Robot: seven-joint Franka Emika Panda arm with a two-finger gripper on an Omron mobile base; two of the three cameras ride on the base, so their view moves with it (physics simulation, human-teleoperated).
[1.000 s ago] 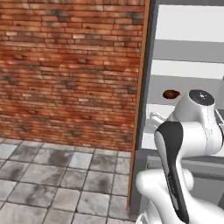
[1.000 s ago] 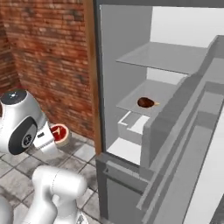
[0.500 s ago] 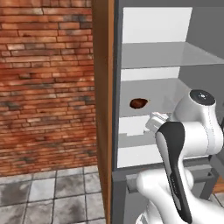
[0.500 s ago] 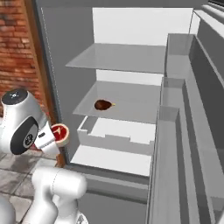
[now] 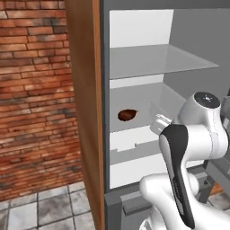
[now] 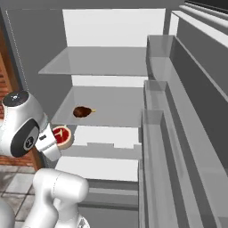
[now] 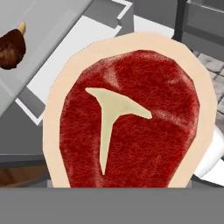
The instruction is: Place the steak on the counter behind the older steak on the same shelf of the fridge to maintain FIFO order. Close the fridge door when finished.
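Steak (image 6: 62, 136): carried at the gripper (image 6: 57, 139), flat red face toward the hand camera, long axis along the view's height; held in front of the open fridge (image 6: 111, 26), below shelf level.
Fingers: hidden behind the meat; grasp cannot be confirmed.
Older steak (image 5: 127, 115): lying on the middle shelf (image 5: 148, 112), long axis across it.
Change: views swung from brick wall (image 5: 36, 99) toward the fridge interior.
Door (image 6: 191, 116): stands open, bins seen.
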